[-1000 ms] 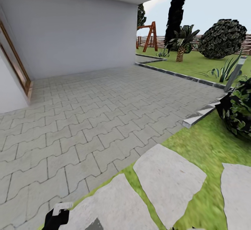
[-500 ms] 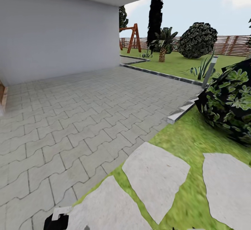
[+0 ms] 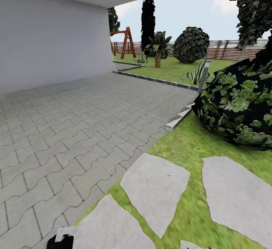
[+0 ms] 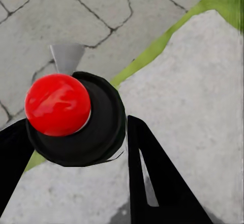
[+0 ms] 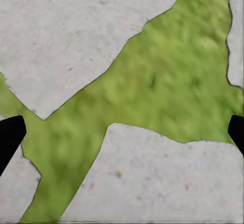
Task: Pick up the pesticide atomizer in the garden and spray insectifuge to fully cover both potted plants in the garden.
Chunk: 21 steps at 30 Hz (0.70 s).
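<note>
The left gripper (image 4: 76,124) pinched a black, red-capped sprayer, seemingly the pesticide atomizer (image 4: 61,104), over the paving's (image 3: 56,128) edge. The right gripper (image 5: 122,132) hung spread and empty above the stepping stones (image 5: 152,178). This looked like the carrying step; the next move called for reaching the potted plants.

We stand where the block paving (image 3: 75,128) meets the lawn (image 3: 181,147): paving to our left up to the house wall (image 3: 49,34), stepping stones (image 3: 155,188) before us in the grass, a bush (image 3: 241,109) right, the fence (image 3: 226,49) along the lawn's far edge.
</note>
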Tool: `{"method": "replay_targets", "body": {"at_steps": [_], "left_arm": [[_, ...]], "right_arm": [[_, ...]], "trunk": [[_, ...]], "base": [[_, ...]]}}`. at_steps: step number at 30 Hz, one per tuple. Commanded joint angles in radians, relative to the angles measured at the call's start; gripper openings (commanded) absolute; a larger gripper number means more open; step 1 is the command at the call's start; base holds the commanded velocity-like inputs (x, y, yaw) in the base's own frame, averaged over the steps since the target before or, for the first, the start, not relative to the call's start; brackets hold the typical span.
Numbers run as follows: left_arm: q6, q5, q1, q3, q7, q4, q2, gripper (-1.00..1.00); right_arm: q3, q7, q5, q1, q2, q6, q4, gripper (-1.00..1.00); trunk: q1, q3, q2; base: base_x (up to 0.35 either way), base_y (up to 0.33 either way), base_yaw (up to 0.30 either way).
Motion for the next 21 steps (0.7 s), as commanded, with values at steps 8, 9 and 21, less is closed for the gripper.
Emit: {"method": "replay_targets", "body": {"at_steps": [8, 9, 21], "left_arm": [[-0.003, 0.003, 0.0, 0.003, -0.002, 0.008, 0.003, -1.0], [-0.003, 0.003, 0.0, 0.003, -0.002, 0.008, 0.003, -1.0], [-0.003, 0.004, 0.009, 0.003, -0.002, 0.009, 0.002, -1.0]], "right_arm": [[-0.001, -0.001, 0.0, -0.001, 0.0, -0.004, 0.009, 1.0], [-0.002, -0.001, 0.0, -0.001, 0.0, -0.004, 0.009, 1.0], [-0.002, -0.001, 0.0, -0.001, 0.0, -0.003, 0.009, 1.0]], "trunk": [[0.0, 0.004, 0.0], [0.0, 0.004, 0.0], [0.0, 0.009, 0.0]], "base": [[0.0, 0.0, -0.285], [0.0, 0.0, -0.285], [0.0, 0.0, -0.286]]}}
